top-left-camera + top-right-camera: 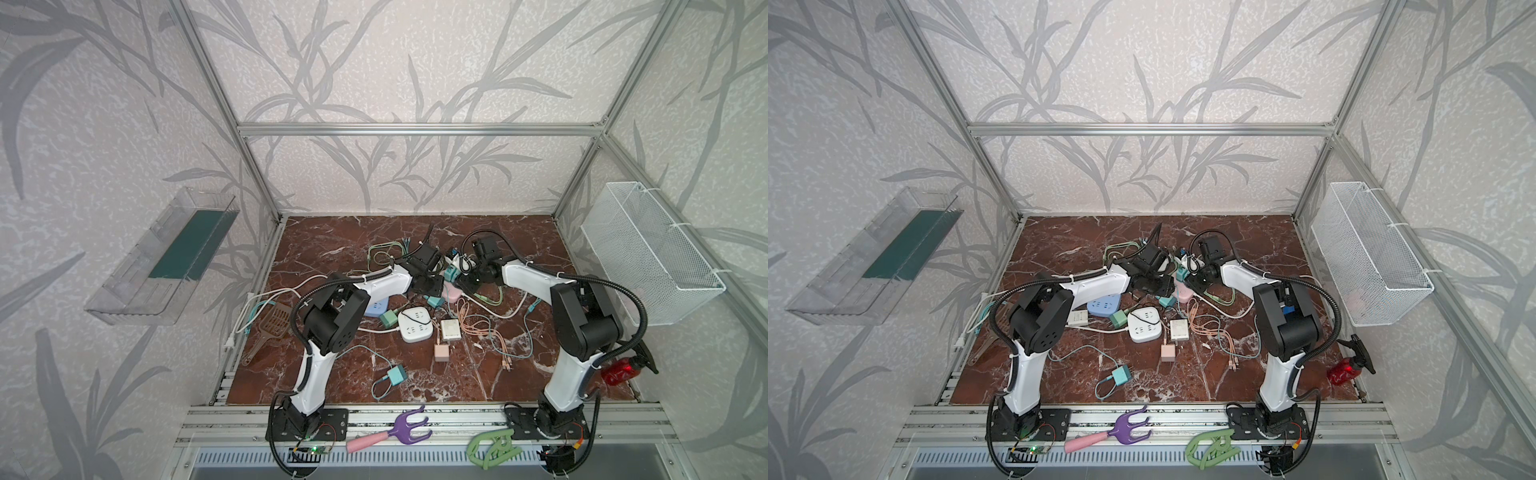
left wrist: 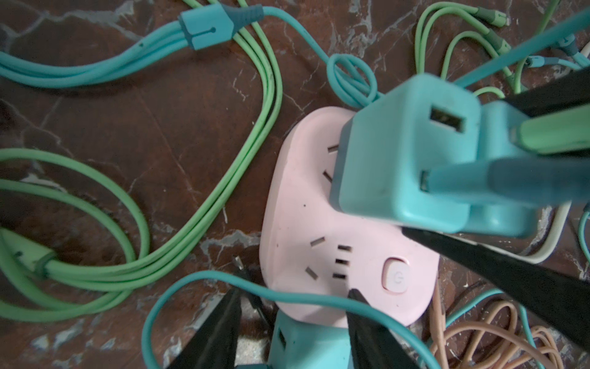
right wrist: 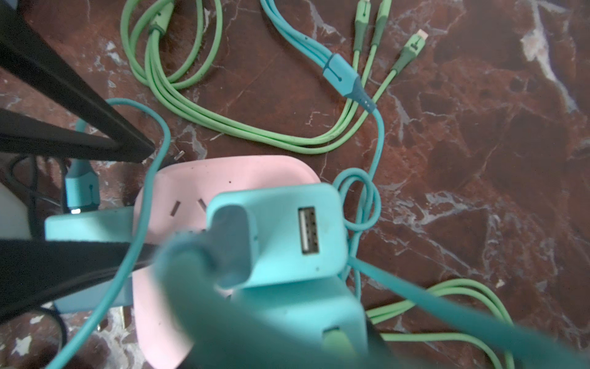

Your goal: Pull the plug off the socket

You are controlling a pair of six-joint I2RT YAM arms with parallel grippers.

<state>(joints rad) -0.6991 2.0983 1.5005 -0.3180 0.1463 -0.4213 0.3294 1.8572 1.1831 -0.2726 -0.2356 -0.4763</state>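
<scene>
Right claw (image 2: 463,166) has its black fingers set narrow, one on each side of the teal plug (image 2: 501,207) that carries the green lead (image 2: 549,134), and closed on its flanks. I judge it takes the body, not the lead, so that a pull draws the pins straight out. That plug stands in the pink socket (image 2: 306,223) just beside a twin adapter (image 2: 399,153). The socket lies on the tabletop (image 1: 332,374) about midway across, nearer the back edge than the front. Left claw (image 2: 295,297) is partly spread around a third teal block (image 2: 303,345) at the socket's end and grips nothing. One fingertip (image 2: 354,295) is down on the pink face, or just over it. It looks placed to pin the socket flat, since a light strip would otherwise lift with the plug.
</scene>
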